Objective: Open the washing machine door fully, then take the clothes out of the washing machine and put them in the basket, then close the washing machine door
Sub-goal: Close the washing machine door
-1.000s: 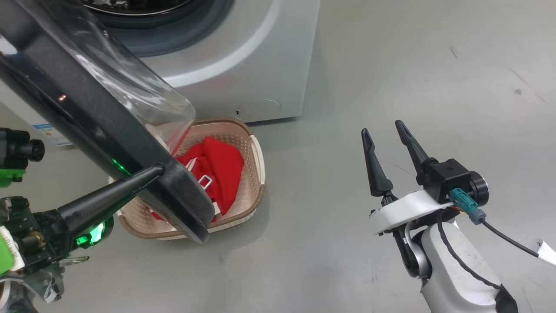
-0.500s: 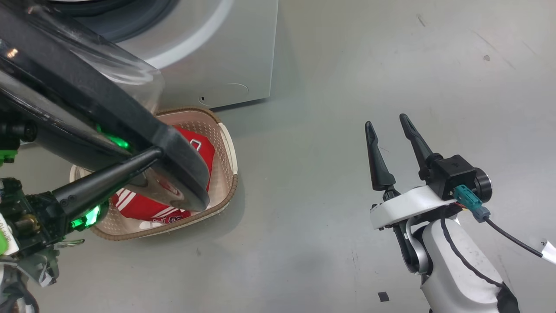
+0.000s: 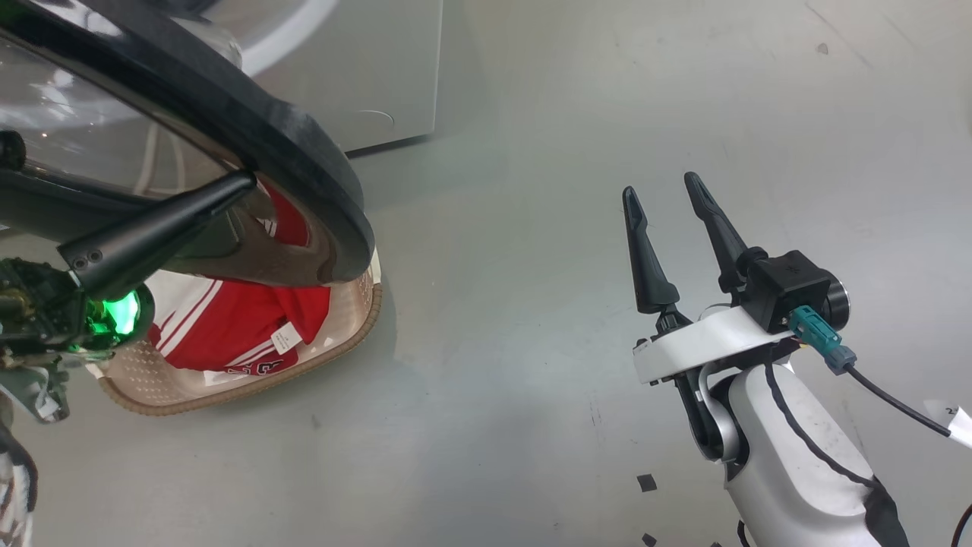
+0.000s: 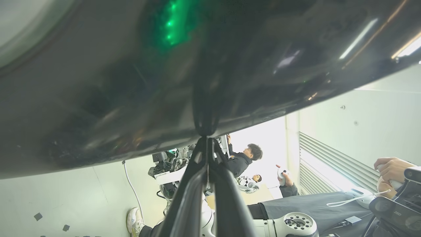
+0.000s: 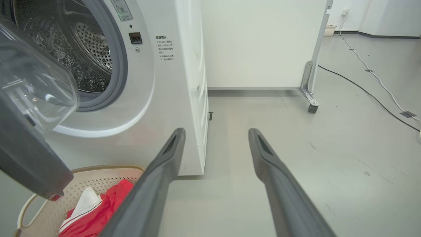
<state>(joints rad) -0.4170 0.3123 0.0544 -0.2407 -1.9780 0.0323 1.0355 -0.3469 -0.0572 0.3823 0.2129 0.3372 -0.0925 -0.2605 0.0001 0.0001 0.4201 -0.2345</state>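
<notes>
Left fingers (image 3: 152,224) pressed together, tips on washing machine door (image 3: 304,152), I judge to close it | my right fingers (image 3: 645,258) spread, clear of its swing | clothes (image 3: 228,319) in basket (image 3: 250,384)

Floor (image 3: 577,228): smooth grey coating, slightly glossy, scuffed, a few dark specks. Small black tape squares (image 3: 645,482) stuck on it low in the head view.

Right wrist view: white partition panel (image 5: 256,42) on a metal bracket with a castor (image 5: 312,108), grey strip along its bottom edge. Black cable (image 5: 361,88) and white cable (image 5: 358,56) run across the floor past it, grey tape patch (image 5: 408,114) across one. Far wall (image 5: 388,16) white, dark skirting, wall socket (image 5: 344,12).

Left wrist view: white wall (image 4: 361,115), slatted louvre panel (image 4: 329,158), bright overexposed opening (image 4: 263,138) just beside it. Person in dark top (image 4: 241,161) in front of that.
</notes>
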